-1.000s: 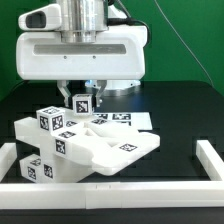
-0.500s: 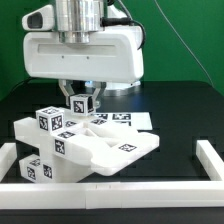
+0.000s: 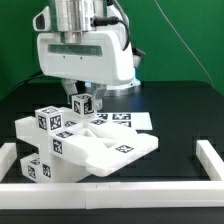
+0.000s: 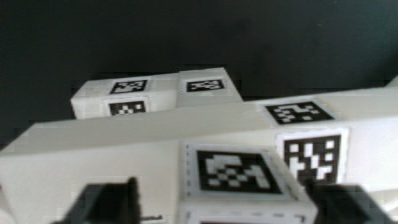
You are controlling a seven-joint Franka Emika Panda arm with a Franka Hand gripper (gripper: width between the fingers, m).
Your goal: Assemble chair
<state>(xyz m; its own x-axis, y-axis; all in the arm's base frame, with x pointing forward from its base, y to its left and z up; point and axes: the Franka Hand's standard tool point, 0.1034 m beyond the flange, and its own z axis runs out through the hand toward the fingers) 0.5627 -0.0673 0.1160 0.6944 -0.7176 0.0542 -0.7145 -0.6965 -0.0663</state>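
The chair parts form a chunky white assembly [image 3: 95,145] at the centre left of the black table, with tagged blocks on its left side [image 3: 50,122]. A small tagged white block [image 3: 83,103] stands upright at the back of the assembly. My gripper [image 3: 82,92] hangs directly over this block, with a dark finger on each side of its top. In the wrist view the block [image 4: 238,172] lies between the fingers [image 4: 107,205], with a visible gap on the left side only. The jaws are open and grip nothing.
The marker board [image 3: 128,120] lies flat behind the assembly. Plain white border rails run along the front [image 3: 120,190], the left [image 3: 8,152] and the right [image 3: 210,155] of the table. A green wall stands behind.
The gripper body has turned in place. The small tagged block has turned with it.
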